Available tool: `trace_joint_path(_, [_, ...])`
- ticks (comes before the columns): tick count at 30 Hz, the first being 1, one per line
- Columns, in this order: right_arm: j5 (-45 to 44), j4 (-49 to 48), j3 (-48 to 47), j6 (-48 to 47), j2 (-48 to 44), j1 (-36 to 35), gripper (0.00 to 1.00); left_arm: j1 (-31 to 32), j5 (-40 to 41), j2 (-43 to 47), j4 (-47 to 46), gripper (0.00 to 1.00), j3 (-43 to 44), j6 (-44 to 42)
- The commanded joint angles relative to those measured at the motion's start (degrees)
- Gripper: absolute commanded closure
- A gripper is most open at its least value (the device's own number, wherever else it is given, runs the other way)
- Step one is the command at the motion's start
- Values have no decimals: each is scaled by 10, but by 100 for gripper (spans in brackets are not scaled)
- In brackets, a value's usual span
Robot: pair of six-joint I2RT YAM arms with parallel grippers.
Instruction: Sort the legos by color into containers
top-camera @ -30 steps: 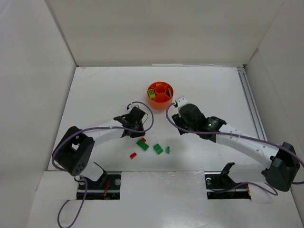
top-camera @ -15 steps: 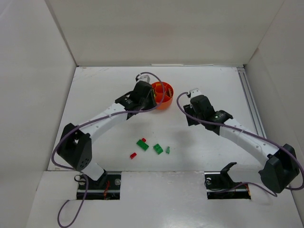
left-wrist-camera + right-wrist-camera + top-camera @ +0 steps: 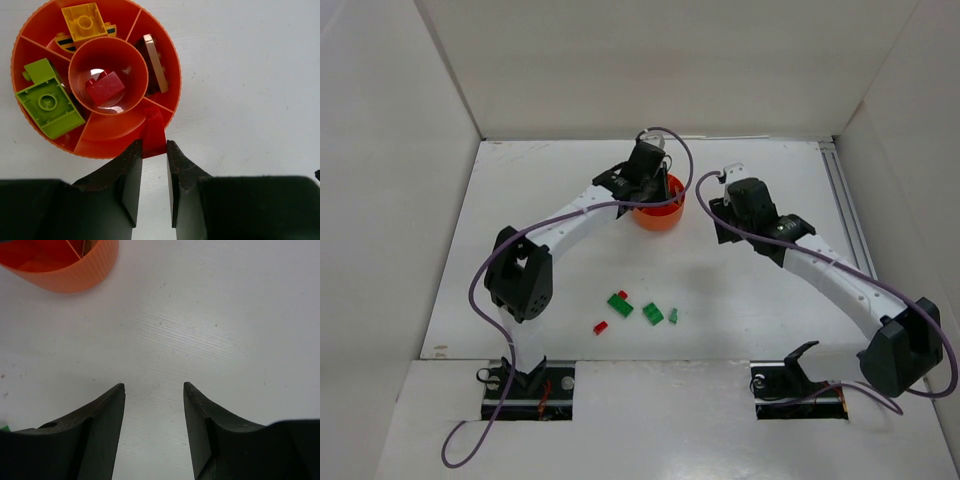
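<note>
reaching further than half a second ago, the left gripper (image 3: 154, 145) is now over the orange dish (image 3: 107, 132); before, it was at the dish's left side, and one second ago it was well apart from the dish, near the loose pieces. its fingers are narrow and they pinch a held red brick (image 3: 154, 131), which is right at the dish's rim, at the edge lowest in the left wrist view.

the right gripper (image 3: 153, 386) has drawn away to the right of the dish. its fingers stand wide with nothing between them, only bare table (image 3: 540, 200) below, and the dish is at the top left corner of its wrist view.

inside the dish i see a yellow brick (image 3: 85, 21), a lime brick (image 3: 49, 104) and a brown piece (image 3: 155, 62) that leans on its edge, each in its own compartment, and a second red brick (image 3: 104, 88) in the central ring.

the loose legos did not move: green brick (image 3: 620, 303), green plate (image 3: 653, 314), small green piece (image 3: 673, 316), red brick on the table (image 3: 600, 326) and one tiny red piece (image 3: 622, 294), all on the near side of the dish and well apart from it.

for room: the far wall (image 3: 650, 70) is near behind the dish, and the table is open to the left and right of the dish. a rail (image 3: 845, 210) runs along the right edge.
</note>
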State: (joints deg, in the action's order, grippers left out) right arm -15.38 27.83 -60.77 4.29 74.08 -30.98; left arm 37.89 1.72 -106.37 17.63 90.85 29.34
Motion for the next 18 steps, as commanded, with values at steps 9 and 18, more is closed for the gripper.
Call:
trace_joint_path(9, [26, -19, -28, -25, 7, 20, 44, 2, -9, 5, 11, 100, 50, -18])
trace_joint_path(18, [26, -24, -33, -31, 7, 25, 44, 2, -9, 5, 16, 100, 60, -24])
